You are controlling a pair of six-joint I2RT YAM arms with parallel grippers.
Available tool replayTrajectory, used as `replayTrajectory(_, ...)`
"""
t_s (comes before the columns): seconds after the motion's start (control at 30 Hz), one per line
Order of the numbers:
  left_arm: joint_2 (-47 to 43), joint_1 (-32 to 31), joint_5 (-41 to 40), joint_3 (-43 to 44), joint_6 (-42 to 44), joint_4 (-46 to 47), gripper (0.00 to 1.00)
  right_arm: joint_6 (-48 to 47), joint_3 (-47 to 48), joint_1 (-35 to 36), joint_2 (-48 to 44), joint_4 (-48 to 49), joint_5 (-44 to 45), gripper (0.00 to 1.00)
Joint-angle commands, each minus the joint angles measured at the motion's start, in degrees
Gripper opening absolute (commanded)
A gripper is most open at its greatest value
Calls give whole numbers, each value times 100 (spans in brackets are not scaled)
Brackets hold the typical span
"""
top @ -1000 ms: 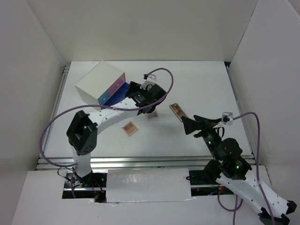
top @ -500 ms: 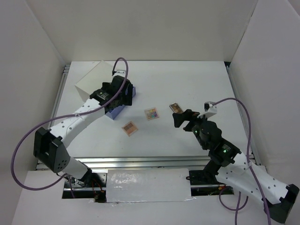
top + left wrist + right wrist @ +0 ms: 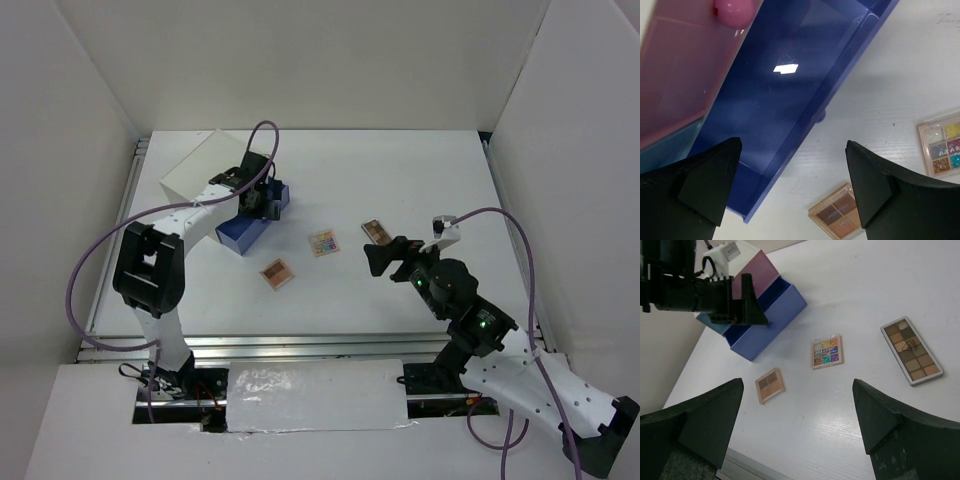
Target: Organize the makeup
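Observation:
Three eyeshadow palettes lie on the white table: a brown square one (image 3: 277, 273), a colourful square one (image 3: 323, 242) and a long brown one (image 3: 373, 230). My left gripper (image 3: 262, 203) hangs open and empty over the pulled-out blue drawer (image 3: 243, 229); in the left wrist view the drawer (image 3: 790, 95) looks empty between my open fingers, gripper (image 3: 792, 145). My right gripper (image 3: 385, 256) is open and empty high above the table. The right wrist view shows the brown palette (image 3: 771, 385), the colourful one (image 3: 826, 351) and the long one (image 3: 911, 350). Lipsticks, bottle and tube are out of view.
The white box (image 3: 205, 172) with its pink drawer (image 3: 756, 272) stands at the back left, with the blue drawer (image 3: 771, 320) sticking out toward the middle. White walls enclose the table on three sides. A metal rail (image 3: 300, 345) runs along the near edge.
My left gripper has swung left from beside the colourful palette to over the blue drawer, which now stands further out. My right arm has come down and forward.

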Motion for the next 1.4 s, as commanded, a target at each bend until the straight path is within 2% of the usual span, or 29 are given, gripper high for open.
replayTrajectory(0.0,175,3,267,247,113,225,99,-171,57,-39,-150,190,-66,97)
replayTrajectory(0.33,-193,-24,1181,-298,130,682,99,-189,31,-39,-35,225,-101,97)
replayTrajectory(0.8,-537,-191,1612,-307,236,603,99,-215,92,-39,9,199,-75,96)
replayTrajectory(1.17,-493,-287,1551,-360,183,515,99,-251,92,-39,35,199,-66,96)
replayTrajectory(1.37,-1142,-638,1130,-255,61,454,99,-145,22,-39,324,366,-31,97)
